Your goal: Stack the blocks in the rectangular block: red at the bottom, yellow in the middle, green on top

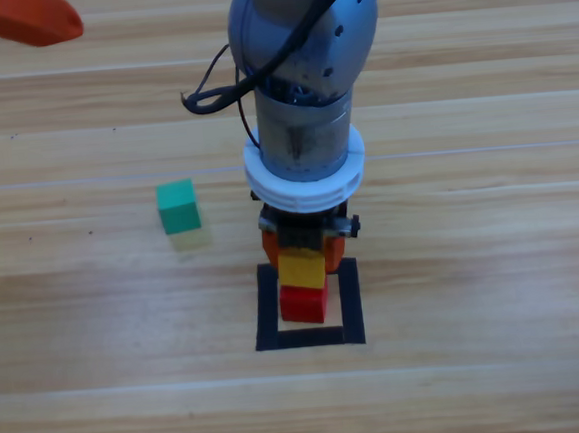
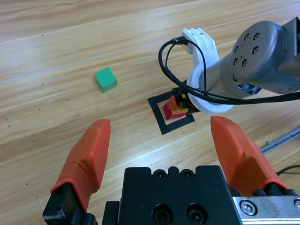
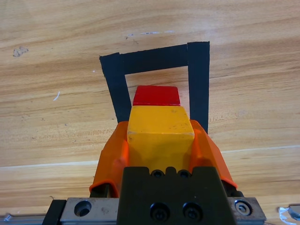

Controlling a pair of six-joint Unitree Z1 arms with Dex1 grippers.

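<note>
Right gripper (image 3: 160,140) we see clamped on yellow cube (image 1: 301,270) above red cube (image 1: 303,304) inside tape rectangle (image 1: 266,309); green cube (image 1: 178,205) far left; left gripper (image 2: 161,150) wide open.

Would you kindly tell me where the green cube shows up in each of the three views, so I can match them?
High view: the green cube lies left of centre, apart from the tape rectangle.
Left wrist view: it sits upper left of centre, beyond the open left gripper.
Right wrist view: not in it.
Shared landmark: the tape rectangle, with the red cube inside it, shows in all three.
</note>
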